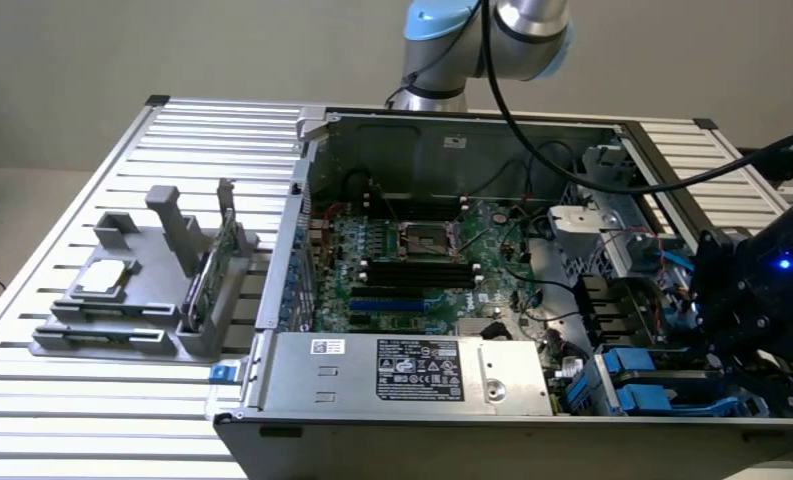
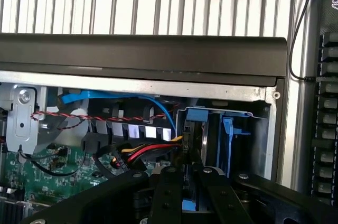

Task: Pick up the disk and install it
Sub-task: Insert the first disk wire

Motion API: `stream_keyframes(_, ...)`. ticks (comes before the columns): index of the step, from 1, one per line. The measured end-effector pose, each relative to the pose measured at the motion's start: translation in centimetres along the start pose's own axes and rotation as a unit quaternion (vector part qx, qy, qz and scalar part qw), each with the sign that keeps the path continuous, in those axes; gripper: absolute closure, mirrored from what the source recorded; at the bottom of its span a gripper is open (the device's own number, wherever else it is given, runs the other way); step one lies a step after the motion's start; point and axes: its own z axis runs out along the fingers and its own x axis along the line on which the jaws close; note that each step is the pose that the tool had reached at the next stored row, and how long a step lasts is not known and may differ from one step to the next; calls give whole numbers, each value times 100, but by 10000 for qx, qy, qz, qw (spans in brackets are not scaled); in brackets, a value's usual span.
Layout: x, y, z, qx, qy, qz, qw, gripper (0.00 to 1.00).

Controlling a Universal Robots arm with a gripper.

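Disk place: at the drive bay in the corner of the open black-and-silver computer case (image 1: pixel 503 420), on the exterior view's right, sits the disk (image 1: pixel 663 385), a drive framed in blue plastic carrier rails; in the wrist view its blue frame (image 2: pixel 203 115) stands just ahead of the fingers.
Disk orientation: it appears to stand on edge in the bay, long axis running down into the case; the label side cannot be told.
Pincer: the black gripper (image 2: pixel 185 174) has its 2 fingers (image 2: pixel 166 192) drawn narrow on the disk's edge, a blue patch showing between them.
Arm: the black wrist housing with 1 blue light (image 1: pixel 763 290) hangs over that corner of the case.
Bay contents: a second blue carrier rail (image 2: pixel 228 139) stands just beside the disk; red, yellow and black wires (image 2: pixel 142 154) run up to it.
Case contents: green motherboard (image 1: pixel 410 250) on the floor, silver power supply box with a black label (image 1: pixel 410 370) along the near wall.
Grey holder: a grey plastic fixture (image 1: pixel 116 330) on the slatted metal table (image 1: pixel 63 400), well apart from the case, holds a small silver square processor chip lying flat and a green circuit card (image 1: pixel 209 270) standing on edge.
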Motion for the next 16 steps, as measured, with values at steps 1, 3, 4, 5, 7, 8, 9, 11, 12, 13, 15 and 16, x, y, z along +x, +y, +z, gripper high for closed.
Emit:
stream_keyframes(1, 4, 0, 1, -3, -3, 13, 10000, 83)
stream_keyframes(3, 10, 0, 3, -8, -7, 40, 10000, 83)
stream_keyframes(4, 11, -2, 3, -11, -11, 55, 10000, 83)
stream_keyframes(5, 11, -5, 4, -14, -14, 69, 10000, 83)
stream_keyframes(7, 12, -9, 5, -20, -21, 103, 9999, 83)
stream_keyframes(8, 13, -11, 5, -23, -24, 120, 9999, 83)
stream_keyframes(9, 12, -14, 6, -27, -28, 139, 9999, 83)
stream_keyframes(11, 12, -17, 7, -33, -34, 169, 9998, 83)
stream_keyframes(12, 12, -19, 7, -36, -37, 183, 9998, 83)
stream_keyframes(13, 12, -20, 7, -38, -40, 198, 9998, 83)
stream_keyframes(15, 12, -23, 8, -45, -46, 231, 9997, 83)
stream_keyframes(16, 12, -24, 9, -48, -49, 247, 9997, 83)
